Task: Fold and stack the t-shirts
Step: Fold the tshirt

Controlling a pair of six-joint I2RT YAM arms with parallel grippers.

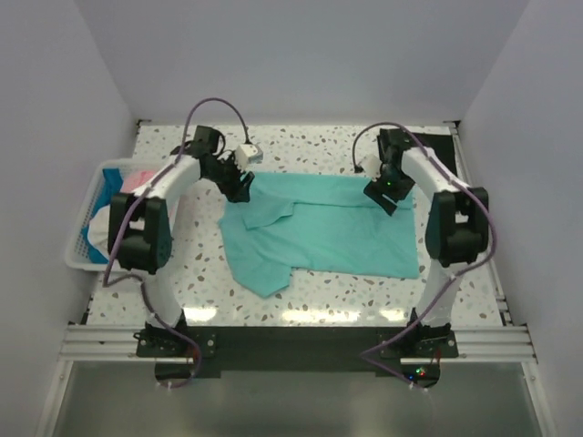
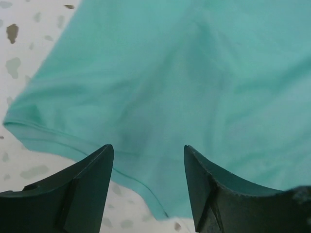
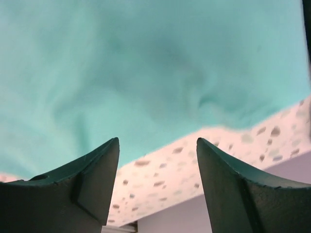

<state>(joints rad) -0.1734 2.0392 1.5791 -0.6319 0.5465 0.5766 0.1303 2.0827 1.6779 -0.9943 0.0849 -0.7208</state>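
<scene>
Speckled table [image 1: 364, 300]: teal-green t-shirt [image 1: 337, 232] lies lengthwise left-right, sleeves leftward; left fingers [image 2: 82, 194], right fingers [image 3: 77, 184] both spread

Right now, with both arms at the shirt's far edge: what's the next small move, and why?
Probably move both arms to the near edge and pinch it. The left gripper and right gripper stand open and hold nothing, each at a far corner of the teal shirt. The shirt's far side is already folded over toward the near side. A grip there would likely let them fold the near edge toward the far side.
</scene>
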